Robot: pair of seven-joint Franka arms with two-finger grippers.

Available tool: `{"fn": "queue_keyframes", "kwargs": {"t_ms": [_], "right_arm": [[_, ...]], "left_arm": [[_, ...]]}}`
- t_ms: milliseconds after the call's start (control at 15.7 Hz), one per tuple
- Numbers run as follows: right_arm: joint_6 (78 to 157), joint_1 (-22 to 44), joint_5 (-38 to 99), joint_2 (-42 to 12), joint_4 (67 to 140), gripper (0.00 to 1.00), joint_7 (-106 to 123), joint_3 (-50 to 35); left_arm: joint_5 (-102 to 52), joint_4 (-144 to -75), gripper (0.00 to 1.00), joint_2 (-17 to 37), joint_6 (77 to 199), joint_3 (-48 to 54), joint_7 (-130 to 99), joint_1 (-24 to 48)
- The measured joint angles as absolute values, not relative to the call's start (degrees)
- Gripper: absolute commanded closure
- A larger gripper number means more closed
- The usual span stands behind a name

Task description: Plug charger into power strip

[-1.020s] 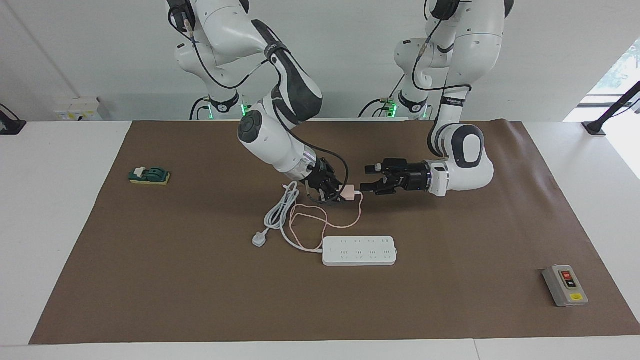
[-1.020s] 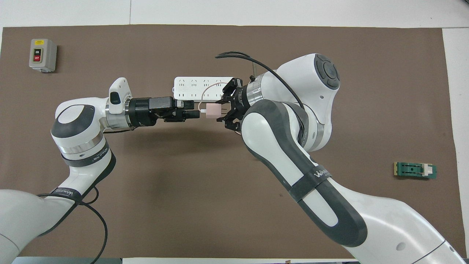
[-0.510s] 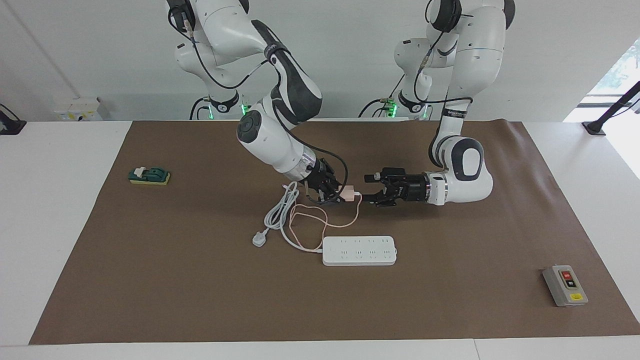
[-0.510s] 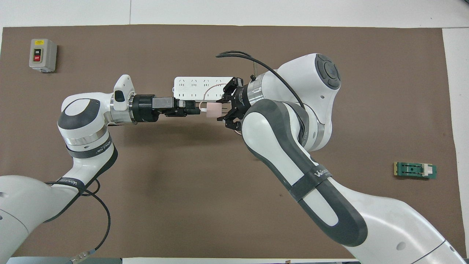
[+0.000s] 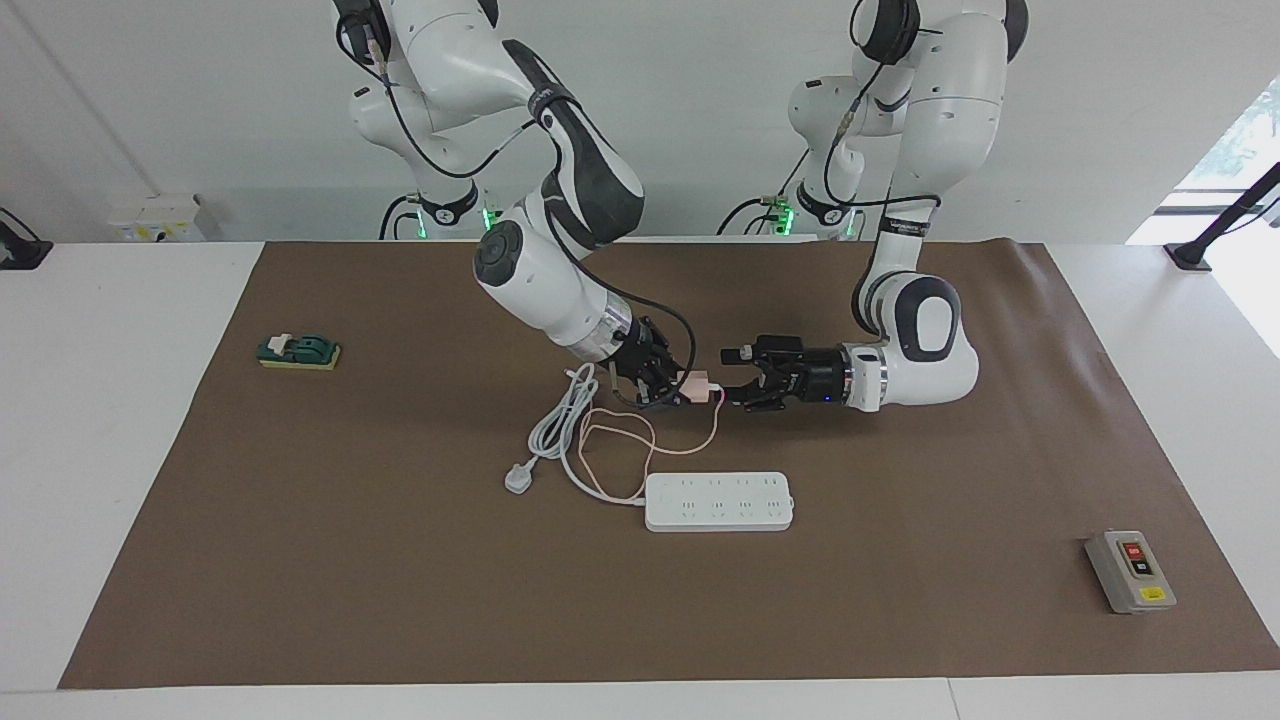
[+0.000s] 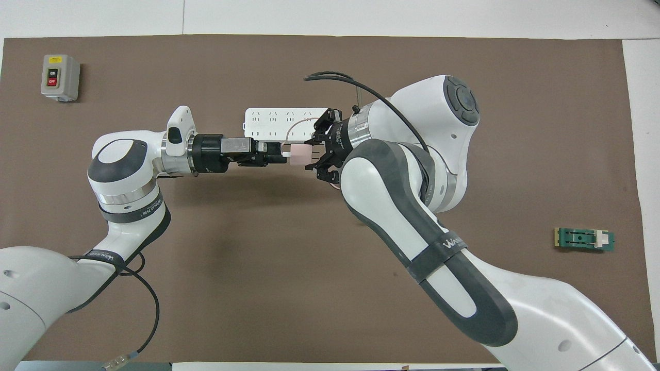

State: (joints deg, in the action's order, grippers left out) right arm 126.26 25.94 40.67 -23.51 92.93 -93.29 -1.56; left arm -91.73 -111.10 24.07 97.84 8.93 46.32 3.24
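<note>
My right gripper (image 5: 672, 388) (image 6: 312, 153) is shut on the charger (image 5: 693, 383) (image 6: 299, 153), a small pale-pink cube held in the air over the brown mat. The charger's thin pink cable (image 5: 650, 440) hangs down and loops on the mat. My left gripper (image 5: 735, 376) (image 6: 281, 154) is level with the charger, pointing at its free end, its fingers open, one above the other. Its fingertips reach the charger's end; I cannot tell whether they touch it. The power strip (image 5: 718, 501) (image 6: 273, 119) lies flat on the mat, sockets up.
The strip's thick white cord and rounded white plug (image 5: 518, 480) lie coiled toward the right arm's end. A grey button box (image 5: 1130, 571) (image 6: 60, 77) sits near the mat's corner at the left arm's end. A green block (image 5: 298, 351) (image 6: 584, 239) lies at the right arm's end.
My left gripper has come down a little, its open fingers still at the charger's end. The right gripper and the charger have barely shifted.
</note>
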Motion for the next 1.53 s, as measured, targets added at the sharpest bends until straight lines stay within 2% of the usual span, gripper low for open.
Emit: {"fn": "queue_keyframes", "kwargs": {"t_ms": [255,383,446,510,638,829,956,1020,1403,1466,1530], "right_arm": [[126.3,25.9,41.1,-23.5,93.0,1.0,-93.3,-1.6],[126.3,25.9,41.1,-23.5,93.1,1.0,-93.3,-1.6],[126.3,25.9,41.1,-23.5,93.1,1.0,-93.3,-1.6],[126.3,25.9,41.1,-23.5,93.1,1.0,-93.3,-1.6],[126.3,25.9,41.1,-23.5,93.1,1.0,-93.3,-1.6],[126.4,25.9,41.2,-23.4,93.1,1.0,-93.3,-1.5],[126.5,25.9,41.2,-23.3,93.1,1.0,-93.3,-1.5],[126.6,25.9,41.3,-23.2,93.0,1.0,-93.3,-1.5],[127.1,25.9,41.4,-22.7,92.9,1.0,-93.3,-1.5],[127.1,25.9,41.4,-22.7,92.9,0.91,-93.3,-1.5],[127.1,25.9,41.4,-22.7,92.9,0.54,-93.3,-1.5]], "left_arm": [[-94.2,-111.1,0.0,24.2,99.3,8.9,46.3,5.6],[-94.4,-111.1,0.1,24.2,99.4,8.9,46.3,5.8],[-94.4,-111.1,0.19,24.2,99.4,8.8,46.3,5.8],[-94.4,-111.0,0.36,24.2,99.4,8.8,46.2,5.8],[-94.4,-111.0,0.41,24.3,99.5,8.6,46.2,5.8],[-94.4,-111.0,0.69,24.4,99.8,8.5,46.0,5.7],[-94.4,-110.9,0.95,24.5,99.9,8.4,45.9,5.7],[-94.3,-110.9,1.0,24.6,100.1,8.3,45.9,5.7],[-93.1,-110.0,1.0,24.7,100.2,8.0,46.2,5.7],[-93.0,-109.9,1.0,24.7,100.2,8.0,46.2,5.7],[-93.0,-109.9,1.0,24.7,100.2,8.0,46.2,5.7]]}}
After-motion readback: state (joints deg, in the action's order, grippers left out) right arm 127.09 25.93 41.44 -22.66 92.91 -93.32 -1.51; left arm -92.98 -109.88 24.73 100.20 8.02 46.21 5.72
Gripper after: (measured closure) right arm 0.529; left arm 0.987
